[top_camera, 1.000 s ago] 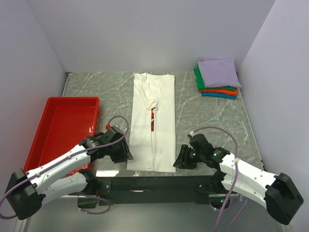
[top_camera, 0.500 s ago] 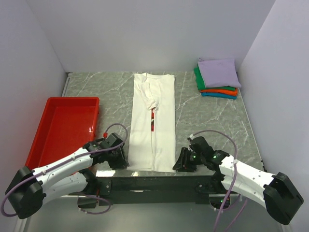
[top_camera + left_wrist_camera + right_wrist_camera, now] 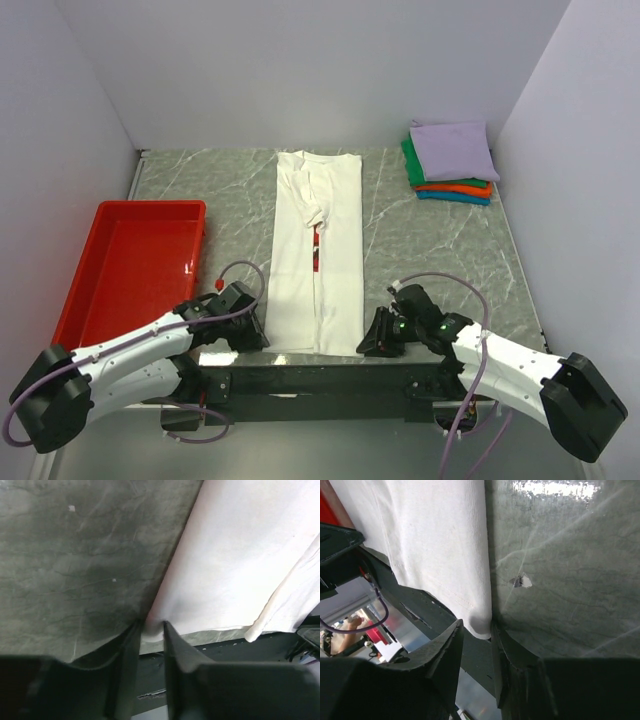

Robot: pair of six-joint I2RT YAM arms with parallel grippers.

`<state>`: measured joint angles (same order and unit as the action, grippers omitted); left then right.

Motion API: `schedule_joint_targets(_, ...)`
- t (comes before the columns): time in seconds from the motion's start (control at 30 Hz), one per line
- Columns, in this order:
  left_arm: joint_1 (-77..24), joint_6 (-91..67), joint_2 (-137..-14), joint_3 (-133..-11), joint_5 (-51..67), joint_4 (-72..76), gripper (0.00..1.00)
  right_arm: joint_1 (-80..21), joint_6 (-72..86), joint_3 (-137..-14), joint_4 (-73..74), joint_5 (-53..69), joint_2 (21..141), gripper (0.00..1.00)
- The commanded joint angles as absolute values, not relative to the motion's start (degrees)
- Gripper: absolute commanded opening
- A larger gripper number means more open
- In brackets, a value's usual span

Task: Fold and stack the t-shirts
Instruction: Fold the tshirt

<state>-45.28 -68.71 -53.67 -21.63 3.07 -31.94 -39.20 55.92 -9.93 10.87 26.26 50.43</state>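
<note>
The white t-shirt [image 3: 335, 250] lies folded lengthwise into a long strip down the table's middle, a sliver of red print [image 3: 316, 248] in its centre seam. Its hem reaches the near edge. My left gripper [image 3: 258, 338] sits at the hem's near-left corner; in the left wrist view its fingers [image 3: 150, 627] are closing around that corner of the shirt [image 3: 240, 555]. My right gripper [image 3: 368, 343] straddles the near-right corner [image 3: 477, 630] of the shirt [image 3: 435, 545], jaws narrow with a small gap beside the cloth. Folded lavender [image 3: 452, 148], green [image 3: 409, 160], orange [image 3: 455, 186] and teal [image 3: 455, 197] tees are stacked at the back right.
A red plastic tray [image 3: 150, 206] stands at the left of the marbled table [image 3: 430, 250]. White walls close in the back and both sides. The dark table frame [image 3: 310, 380] runs along the near edge under both grippers.
The left gripper has lowered at the shirt's hem corner; the right has barely moved at its own. The shirt and the stack have not moved.
</note>
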Motion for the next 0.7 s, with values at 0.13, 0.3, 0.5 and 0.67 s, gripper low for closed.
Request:
schedule_joint_targets(0.13, -47.1, -70.31, -53.88, -18.72, 2.37, -29.45, 0.09, -39.02, 56.51, -7.38, 11.25, 24.7, 51.24, 0.28)
schedule_joint_targets(0.3, -49.74, -71.54, -52.39, -19.77, 2.11, -30.32, 0.01, -38.94, 55.03, -9.4, 14.49, 24.09, 49.05, 0.06)
schedule_joint_targets(0.5, -54.04, -74.18, -49.14, -22.14, 0.18, -35.06, 0.01, -38.94, 53.17, -12.57, 25.12, 21.62, 39.65, 0.0)
schedule_joint_targets(0.67, -60.11, -77.86, -48.69, -25.3, -2.01, -37.09, 0.01, -39.11, 52.91, -12.13, 29.79, 22.76, 32.54, 0.0)
